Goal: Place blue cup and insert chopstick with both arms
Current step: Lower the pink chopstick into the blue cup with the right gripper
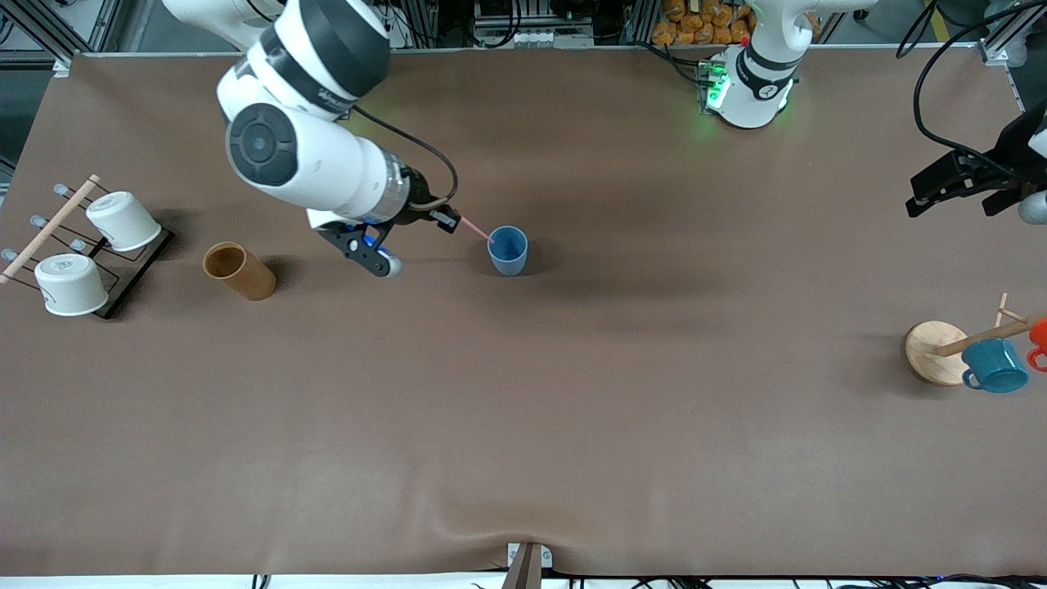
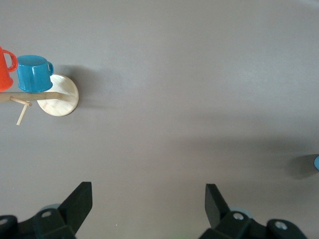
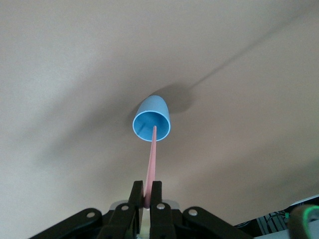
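right claw (image 3: 145, 199) pinching chopstick (image 3: 151, 159), tip inside upright blue cup (image 3: 151, 121) | left claw (image 2: 148, 209) spread wide, waiting over counter (image 1: 572, 409)

1. The chopstick's (image 3: 151, 159) held end is hiding between the right gripper's (image 3: 146, 195) closed fingers; its tip is dipping past the blue cup's (image 3: 151, 119) rim, but its end is still showing.
2. In the front view the right wrist is covering part of the right gripper.
3. The left gripper (image 1: 957, 186) is sitting at the front view's edge, its arm cut off.
4. An orange mug (image 1: 1040, 337) on the mug tree (image 1: 941, 352) is running off the frame's edge.
5. In the left wrist view only a sliver of the blue cup is showing at the edge.
6. The left wrist view's edge is cutting off the open left fingers (image 2: 79, 203).
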